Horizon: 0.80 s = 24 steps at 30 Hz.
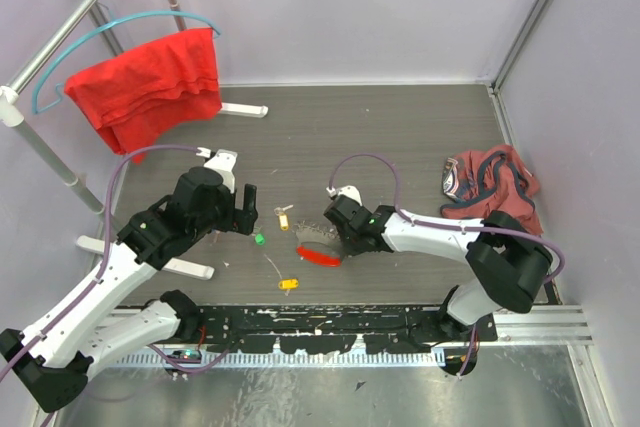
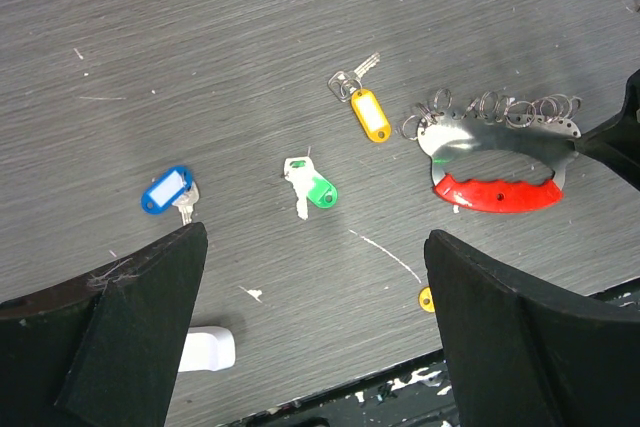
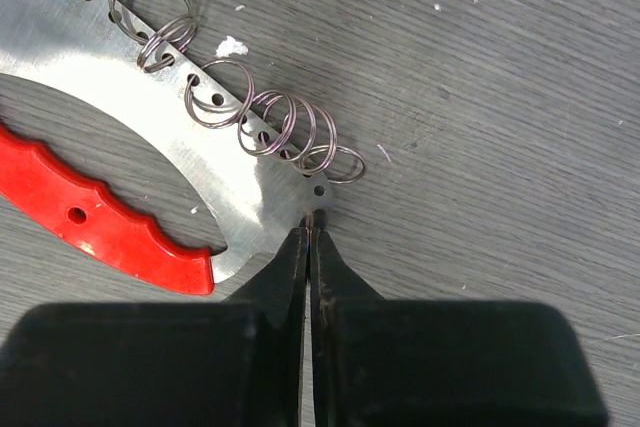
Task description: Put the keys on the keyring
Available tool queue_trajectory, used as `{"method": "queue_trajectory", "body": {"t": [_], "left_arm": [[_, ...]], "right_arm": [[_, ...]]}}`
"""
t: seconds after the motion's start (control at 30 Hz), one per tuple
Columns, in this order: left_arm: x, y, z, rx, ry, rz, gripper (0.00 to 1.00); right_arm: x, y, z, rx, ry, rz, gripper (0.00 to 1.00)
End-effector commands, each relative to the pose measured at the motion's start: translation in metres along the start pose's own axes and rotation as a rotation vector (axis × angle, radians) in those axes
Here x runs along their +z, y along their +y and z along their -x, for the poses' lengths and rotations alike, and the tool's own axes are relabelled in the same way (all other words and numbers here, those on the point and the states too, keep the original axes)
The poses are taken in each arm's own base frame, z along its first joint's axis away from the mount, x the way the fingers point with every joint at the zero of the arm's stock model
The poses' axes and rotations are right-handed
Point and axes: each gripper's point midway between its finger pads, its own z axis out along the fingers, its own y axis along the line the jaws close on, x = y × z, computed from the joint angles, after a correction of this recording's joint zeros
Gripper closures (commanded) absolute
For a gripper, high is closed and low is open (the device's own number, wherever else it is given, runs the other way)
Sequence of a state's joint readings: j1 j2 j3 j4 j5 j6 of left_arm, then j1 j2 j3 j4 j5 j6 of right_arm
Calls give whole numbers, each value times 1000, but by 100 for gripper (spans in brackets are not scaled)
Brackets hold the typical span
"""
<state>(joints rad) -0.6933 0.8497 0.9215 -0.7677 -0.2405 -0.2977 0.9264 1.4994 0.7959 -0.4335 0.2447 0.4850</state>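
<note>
**Keyring** (image 3: 150, 137): lies flat on the table (image 1: 400, 137). Its red bar (image 2: 495, 194) faces the arm bases, and the metal plate with its row of small split rings (image 3: 285, 122) is on the far side.

**Right claw** (image 3: 310, 232): the jaws are closed to a slit, and the tips pinch the plate's edge at the end of the keyring. Only the very tips bear on the metal, so the hold looks shallow.

**Left claw** (image 2: 315, 242): wide open and holding nothing. It hangs above the table on the left-arm side of the keyring.

**Keys:** all lie loose on the table, and none is on a ring.
- Yellow (image 2: 368, 112) is just beside the keyring.
- Green (image 2: 315, 187) is farther out on the same side.
- Blue (image 2: 165, 192) is farthest out.
- Orange (image 1: 288, 284) is on the base side of the keyring.

**Probable risks:**
- The thin plate may pivot or slip out of the tip-only pinch when a key is pressed against a ring.
- A flat key may skid ahead of the closing fingers rather than lift.
- A tag gripped instead of the key's own loop would leave that loop swinging and hard to thread.
</note>
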Motion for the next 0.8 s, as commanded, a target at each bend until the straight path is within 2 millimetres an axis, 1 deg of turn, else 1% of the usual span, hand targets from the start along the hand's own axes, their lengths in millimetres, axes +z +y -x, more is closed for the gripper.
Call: {"method": "queue_trajectory", "body": {"t": [0.0,0.13,0.23,0.27,0.33,0.53,0.67,0.77], "left_arm": [[-2,0,4,-1,-23,-9,4],[-7,2,10,-9,-58,-5,1],[-14,3,16,13,-86,-12,2],[-16,4,19,10,-101,-7,2],[-21,2,27,-2,-135,-23,2],[-31,-19,56,-2,-190,-117,2],[-34,-36,69,30,-201,-163,2],[-35,-55,75,52,-229,-206,2]], "right_arm": [[-8,7,27,19,-81,14,99],[-32,11,40,36,-123,58,99],[-57,17,54,45,-166,113,99],[-70,20,65,53,-201,133,99],[-89,28,72,59,-215,191,99],[-140,34,103,111,-317,265,99],[-167,33,117,173,-366,290,99],[-182,24,128,257,-409,261,99]]}}
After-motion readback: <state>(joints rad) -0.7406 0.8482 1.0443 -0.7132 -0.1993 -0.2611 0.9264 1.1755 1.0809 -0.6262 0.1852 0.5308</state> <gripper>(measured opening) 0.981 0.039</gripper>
